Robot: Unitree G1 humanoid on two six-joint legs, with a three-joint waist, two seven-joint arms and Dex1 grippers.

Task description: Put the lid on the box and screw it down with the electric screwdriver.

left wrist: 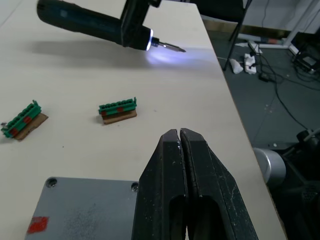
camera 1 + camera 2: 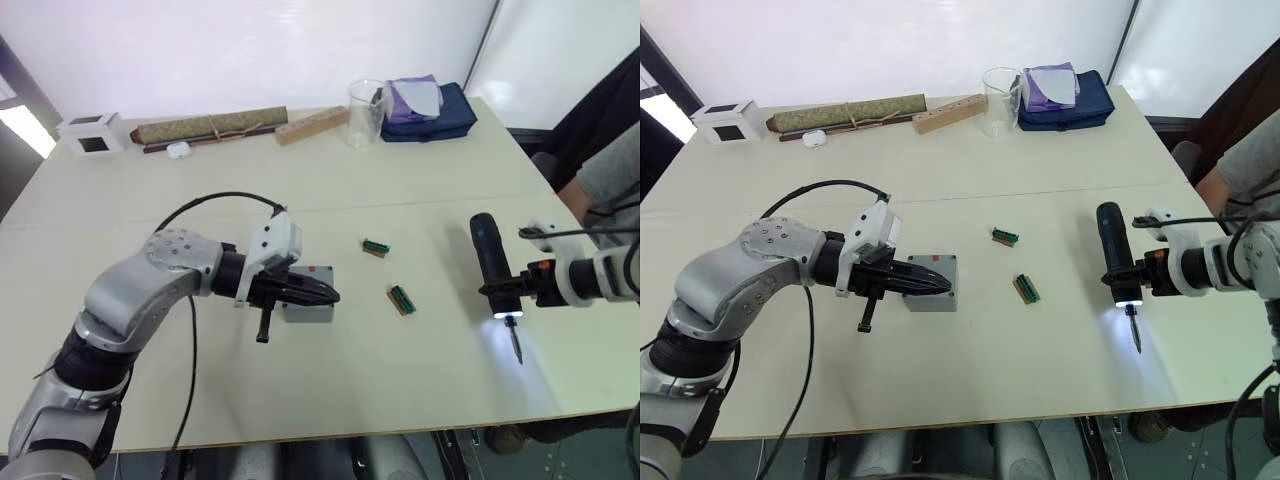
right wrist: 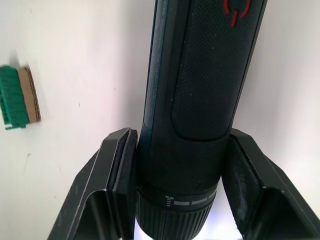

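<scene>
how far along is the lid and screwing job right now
Looks done: the flat grey lid sits on the small grey box, a screw showing at each of two corners. In hand: the right tool clamps the long black electric screwdriver, its tip light on, held off to the side. The shut left tool rests over the lid. Left: setting down the screwdriver.

Bright, even light; the far wall glares white. The long black pen-shaped electric screwdriver (image 2: 497,270) casts a bluish-white pool on the pale worktop (image 2: 420,200), sharp throughout.
</scene>
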